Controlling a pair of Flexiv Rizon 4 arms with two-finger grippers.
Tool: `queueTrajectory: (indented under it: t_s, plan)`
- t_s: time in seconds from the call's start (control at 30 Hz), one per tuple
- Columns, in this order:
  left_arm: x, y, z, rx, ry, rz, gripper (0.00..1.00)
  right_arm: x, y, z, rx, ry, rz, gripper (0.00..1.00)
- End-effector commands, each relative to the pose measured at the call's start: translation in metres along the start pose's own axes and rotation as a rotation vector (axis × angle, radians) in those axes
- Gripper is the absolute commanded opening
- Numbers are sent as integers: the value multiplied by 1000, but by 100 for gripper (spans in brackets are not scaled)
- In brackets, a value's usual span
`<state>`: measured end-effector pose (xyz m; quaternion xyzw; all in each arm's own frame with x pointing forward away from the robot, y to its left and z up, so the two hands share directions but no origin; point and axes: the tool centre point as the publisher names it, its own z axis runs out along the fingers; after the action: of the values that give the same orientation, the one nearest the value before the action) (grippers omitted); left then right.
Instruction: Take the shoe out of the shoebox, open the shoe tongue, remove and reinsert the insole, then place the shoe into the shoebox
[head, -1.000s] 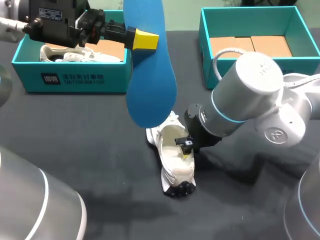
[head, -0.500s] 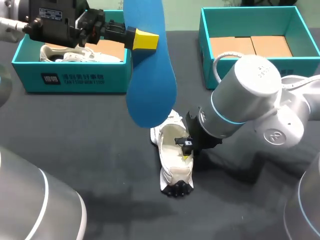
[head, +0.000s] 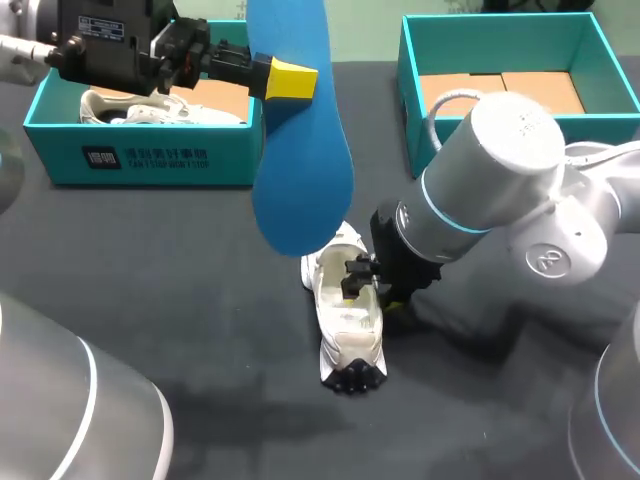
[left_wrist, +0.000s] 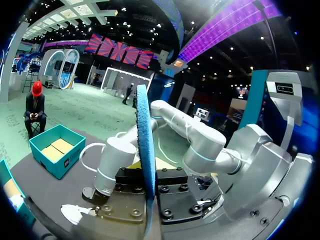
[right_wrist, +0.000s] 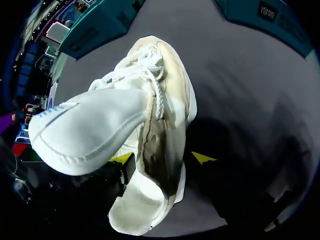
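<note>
The head view alone takes in the whole table (head: 150, 300). The white shoe (head: 345, 320) lies out on the dark surface, not in either box. The left box (head: 140, 160) stands beyond the shoe and to its left, with a second shoe (head: 150, 108) inside. The right box (head: 500, 40) stands beyond the shoe and to its right, with brown card in its floor.

My left gripper (head: 292, 80) is high above and beyond the shoe. The blue insole (head: 300, 160) hangs down from it, and its lower end overlaps the shoe's far end in this view.

The left wrist view shows that grip plainly. The insole stands edge-on, a thin blue blade, with my two left fingers pressed against its two faces, narrowly set and holding it. The shoe shows small, far below, beside my right arm (left_wrist: 115, 165).

Only the right wrist view shows the shoe close up. The tongue (right_wrist: 85, 130) is pulled up and out, the laces (right_wrist: 147, 70) lie loose, and the pale inside is exposed.

My right gripper (right_wrist: 162, 158) straddles the shoe's side wall, fingers moderately apart. One yellow tip sits inside under the tongue. The other is outside, with a dark strip of table between it and the sole, so it grips nothing.
</note>
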<state>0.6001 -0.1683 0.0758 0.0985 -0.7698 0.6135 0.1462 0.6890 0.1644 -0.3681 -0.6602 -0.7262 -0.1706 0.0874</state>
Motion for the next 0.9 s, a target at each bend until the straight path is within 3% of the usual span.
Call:
queueTrajectory:
  t_s: [0.03, 0.17, 0.57, 0.6, 0.9]
  plan:
    - [-1, -1, 2, -2, 1, 0, 0, -13, -11, -33, -86, 139, -22, 100]
    - [-1, -1, 2, -2, 1, 0, 0, -16, -11, -54, -86, 183, -72, 100]
    - [-1, -1, 2, -2, 1, 0, 0, -16, -11, -54, -86, 183, -72, 100]
    - [-1, -1, 2, -2, 1, 0, 0, -17, -8, -50, -63, 234, -77, 100]
    - [-1, -1, 2, -2, 1, 0, 0, -24, 4, -97, -29, 387, -55, 100]
